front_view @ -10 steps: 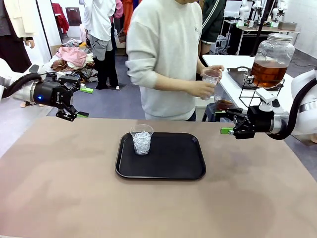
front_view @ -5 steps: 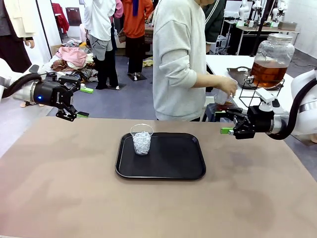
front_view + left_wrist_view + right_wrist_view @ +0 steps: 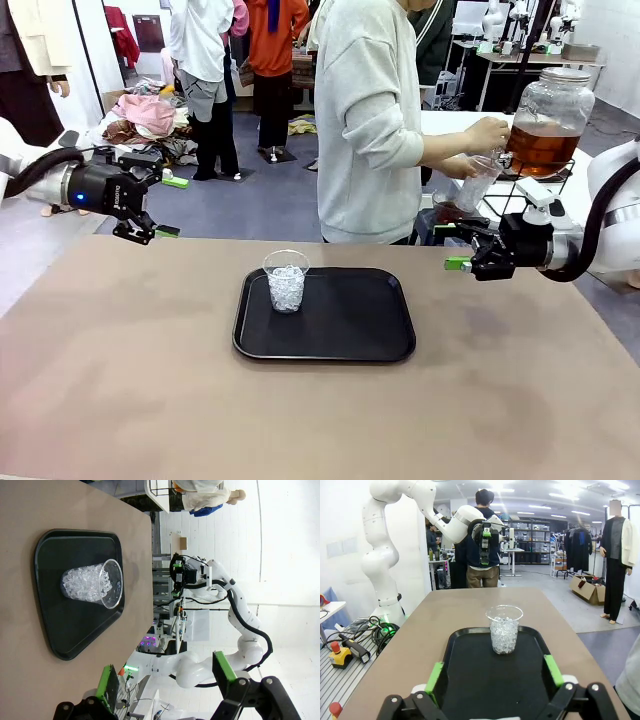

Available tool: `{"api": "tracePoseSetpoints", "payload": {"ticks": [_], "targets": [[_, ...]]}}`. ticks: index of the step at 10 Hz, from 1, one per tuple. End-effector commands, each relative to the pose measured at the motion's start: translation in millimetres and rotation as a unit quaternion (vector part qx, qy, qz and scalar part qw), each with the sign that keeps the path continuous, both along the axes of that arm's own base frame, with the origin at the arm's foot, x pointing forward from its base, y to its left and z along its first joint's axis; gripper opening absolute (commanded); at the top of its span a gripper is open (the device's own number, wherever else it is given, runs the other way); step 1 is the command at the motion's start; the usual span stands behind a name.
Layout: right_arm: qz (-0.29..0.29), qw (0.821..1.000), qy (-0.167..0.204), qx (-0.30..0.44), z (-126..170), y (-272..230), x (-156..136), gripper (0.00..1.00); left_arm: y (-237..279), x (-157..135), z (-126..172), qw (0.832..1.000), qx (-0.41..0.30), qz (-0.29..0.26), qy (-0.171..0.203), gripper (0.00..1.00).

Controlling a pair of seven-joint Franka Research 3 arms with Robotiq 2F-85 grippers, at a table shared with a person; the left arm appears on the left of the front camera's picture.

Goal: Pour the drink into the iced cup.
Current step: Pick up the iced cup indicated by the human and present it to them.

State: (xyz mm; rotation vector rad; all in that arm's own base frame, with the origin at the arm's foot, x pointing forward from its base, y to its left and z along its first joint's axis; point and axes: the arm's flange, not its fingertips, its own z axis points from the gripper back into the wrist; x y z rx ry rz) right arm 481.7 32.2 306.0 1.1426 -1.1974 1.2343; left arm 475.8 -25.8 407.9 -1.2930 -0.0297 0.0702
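The iced cup (image 3: 287, 281), clear plastic full of ice cubes, stands upright on the left part of a black tray (image 3: 340, 335). The drink (image 3: 540, 148) is amber liquid in a big glass dispenser jar on a side table at the far right. A person's hands hold an empty clear cup (image 3: 478, 180) tilted at the jar's tap. My left gripper (image 3: 171, 207) hovers open at the table's far left. My right gripper (image 3: 450, 246) hovers open at the far right. Both wrist views look at the iced cup (image 3: 92, 584) (image 3: 504, 629), only the right one between open fingers.
The jar sits on a black wire stand (image 3: 520, 185) on a white side table behind my right arm. The person stands at the far edge, turned toward it. The brown tabletop (image 3: 300, 420) is bare around the tray (image 3: 470, 670). Other people stand farther back.
The person turned to the right and carried the empty cup from chest height over to the jar's tap. Both arms stayed still.
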Motion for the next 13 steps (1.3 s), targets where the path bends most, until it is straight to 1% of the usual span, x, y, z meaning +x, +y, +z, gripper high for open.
{"api": "tracePoseSetpoints", "payload": {"ticks": [1,13], "targets": [[0.002,1.000,0.002,-0.003,2.9,1.7,3.5,1.00,-0.1,-1.4,0.9,1.000,-0.001,0.000,-0.001,1.00],[0.002,1.000,0.002,-0.003,2.9,1.7,3.5,1.00,-0.1,-1.4,0.9,1.000,-0.001,0.000,-0.001,1.00]]}}
